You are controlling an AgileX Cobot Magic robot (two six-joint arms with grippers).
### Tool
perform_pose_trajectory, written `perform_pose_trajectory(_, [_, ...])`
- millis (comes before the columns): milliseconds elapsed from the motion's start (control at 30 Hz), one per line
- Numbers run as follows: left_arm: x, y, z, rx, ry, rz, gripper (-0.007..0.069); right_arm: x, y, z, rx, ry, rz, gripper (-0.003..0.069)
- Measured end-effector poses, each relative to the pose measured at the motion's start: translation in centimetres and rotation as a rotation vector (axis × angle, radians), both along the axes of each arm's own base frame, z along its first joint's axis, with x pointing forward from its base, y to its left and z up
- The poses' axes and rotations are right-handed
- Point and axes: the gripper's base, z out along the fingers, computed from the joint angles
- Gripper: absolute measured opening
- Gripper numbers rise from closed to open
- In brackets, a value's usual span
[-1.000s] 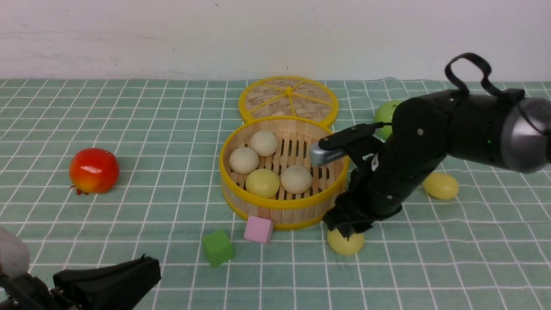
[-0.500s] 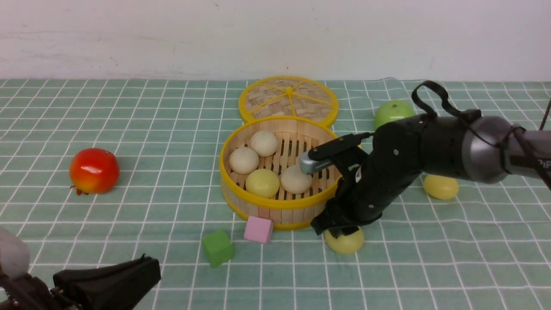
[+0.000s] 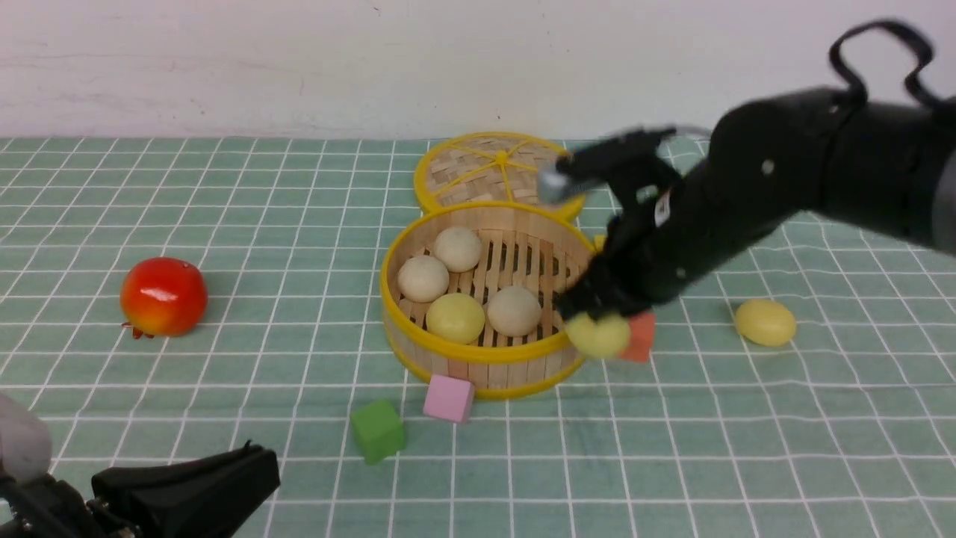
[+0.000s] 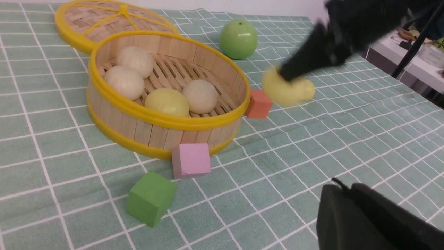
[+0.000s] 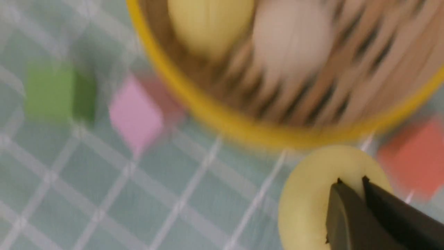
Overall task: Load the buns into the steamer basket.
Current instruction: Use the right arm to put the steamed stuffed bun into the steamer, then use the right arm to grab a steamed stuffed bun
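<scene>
right jaws: pinched on a yellow bun, up off the table, just beside the steamer basket, right rim side
inside basket: four buns, three beige, one yellow
last bun: on the table, well right of basket
left jaws: near-left of basket, almost shut

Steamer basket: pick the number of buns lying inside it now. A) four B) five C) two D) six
A: the steamer basket holds three beige-white buns and one pale yellow bun; the held yellow bun in the right claw hangs outside its rim.
</scene>
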Motion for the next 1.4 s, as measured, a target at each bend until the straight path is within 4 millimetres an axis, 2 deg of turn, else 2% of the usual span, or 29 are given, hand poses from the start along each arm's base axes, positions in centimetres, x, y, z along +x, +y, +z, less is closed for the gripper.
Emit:
perform_pose_trajectory(33, [0.0, 0.0, 0.0, 0.000, 0.000, 0.000, 0.0029, 0.1, 0.1, 0.1, 0.006, -0.012, -0.002, 0.0004])
perform_pose_trajectory(100, [0.0, 0.0, 0.0, 0.000, 0.000, 0.000, 0.0034, 1.9, 0.6, -0.3, 0.027, -0.076, -0.014, 0.0004])
perform_pose_trajectory(133, [0.0, 0.0, 0.0, 0.000, 0.000, 0.000, 0.0036, 2.9, 0.8, -0.8, 0.029, -0.086, -0.019, 0.0004])
perform_pose_trajectory(167, [0.0, 0.0, 0.0, 0.000, 0.000, 0.000, 0.0036, 3.0, 0.9, -1.1, 0.027, -0.085, -0.019, 0.0004])
perform_pose_trajectory(233, [0.0, 0.0, 0.0, 0.001, 0.001, 0.000, 0.0038, 5.0, 1.3, -2.5, 0.021, -0.094, -0.028, 0.0006])
perform_pose_trajectory(267, [0.0, 0.0, 0.0, 0.001, 0.001, 0.000, 0.0038, 5.1, 1.4, -2.3, 0.024, -0.100, -0.028, 0.0006])
perform_pose_trajectory(300, [0.0, 0.0, 0.0, 0.001, 0.001, 0.000, 0.0038, 6.3, 1.6, -3.2, 0.015, -0.101, -0.032, 0.0006])
perform_pose_trajectory(400, [0.0, 0.0, 0.0, 0.001, 0.001, 0.000, 0.0038, 7.9, 1.8, -4.5, 0.001, -0.093, -0.038, 0.0007])
perform_pose_trajectory(500, [0.0, 0.0, 0.0, 0.001, 0.001, 0.000, 0.0041, 8.7, 1.7, -5.4, -0.008, -0.083, -0.045, 0.0007])
perform_pose_trajectory(733, [0.0, 0.0, 0.0, 0.001, 0.001, 0.000, 0.0041, 9.2, 1.6, -7.1, -0.059, -0.073, -0.031, 0.0012])
perform_pose_trajectory(933, [0.0, 0.0, 0.0, 0.001, 0.001, 0.000, 0.0043, 9.6, 1.8, -7.6, -0.056, -0.098, -0.031, 0.0036])
perform_pose_trajectory(1033, [0.0, 0.0, 0.0, 0.001, 0.001, 0.000, 0.0046, 9.7, 1.8, -7.9, -0.058, -0.103, -0.030, 0.0076])
perform_pose_trajectory(1133, [0.0, 0.0, 0.0, 0.001, 0.001, 0.000, 0.0050, 9.7, 1.8, -7.8, -0.058, -0.107, -0.029, 0.0219])
perform_pose_trajectory(1167, [0.0, 0.0, 0.0, 0.001, 0.001, 0.000, 0.0051, 9.7, 1.8, -7.8, -0.058, -0.107, -0.029, 0.0230])
perform_pose_trajectory(1200, [0.0, 0.0, 0.0, 0.001, 0.001, 0.000, 0.0053, 9.7, 1.8, -7.7, -0.061, -0.106, -0.028, 0.0302])
perform_pose_trajectory(1300, [0.0, 0.0, 0.0, 0.001, 0.001, 0.000, 0.0056, 9.3, 1.6, -6.7, -0.058, -0.090, -0.040, 0.0434])
perform_pose_trajectory(1333, [0.0, 0.0, 0.0, 0.001, 0.001, 0.000, 0.0056, 8.9, 1.4, -5.7, -0.050, -0.084, -0.051, 0.0486])
perform_pose_trajectory(1367, [0.0, 0.0, 0.0, 0.001, 0.001, 0.000, 0.0056, 8.6, 1.2, -4.7, -0.040, -0.087, -0.060, 0.0514])
perform_pose_trajectory(1400, [0.0, 0.0, 0.0, 0.001, 0.001, 0.000, 0.0056, 8.5, 1.2, -4.5, -0.040, -0.085, -0.061, 0.0533])
